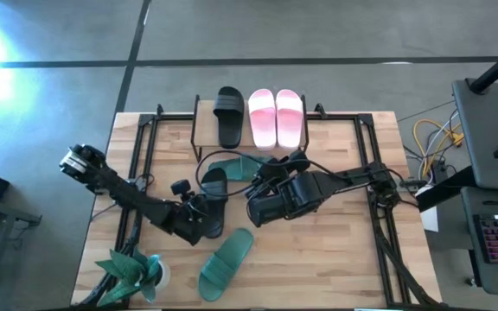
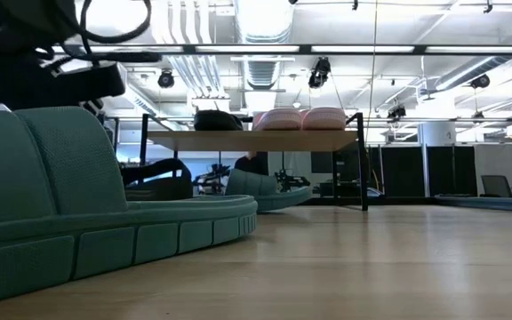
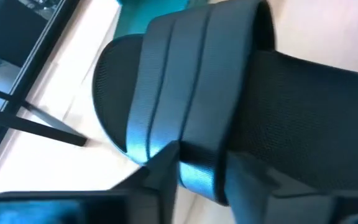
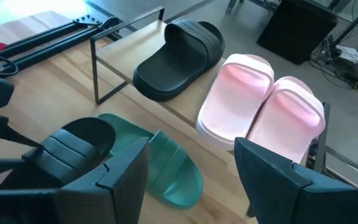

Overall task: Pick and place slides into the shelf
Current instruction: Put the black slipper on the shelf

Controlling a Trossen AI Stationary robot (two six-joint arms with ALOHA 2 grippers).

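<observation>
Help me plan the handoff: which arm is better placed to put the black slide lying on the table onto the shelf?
Left. Its tool is already at the black slide, fingers closed on the strap in the left wrist view. The right tool hangs open above the teal slide, holding nothing.

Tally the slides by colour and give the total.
Pink slides: 2, both on the shelf.
Black slides: 2, one on the shelf, one on the table at the left gripper.
Teal slides: 2, both on the table.
Total: 6.
</observation>
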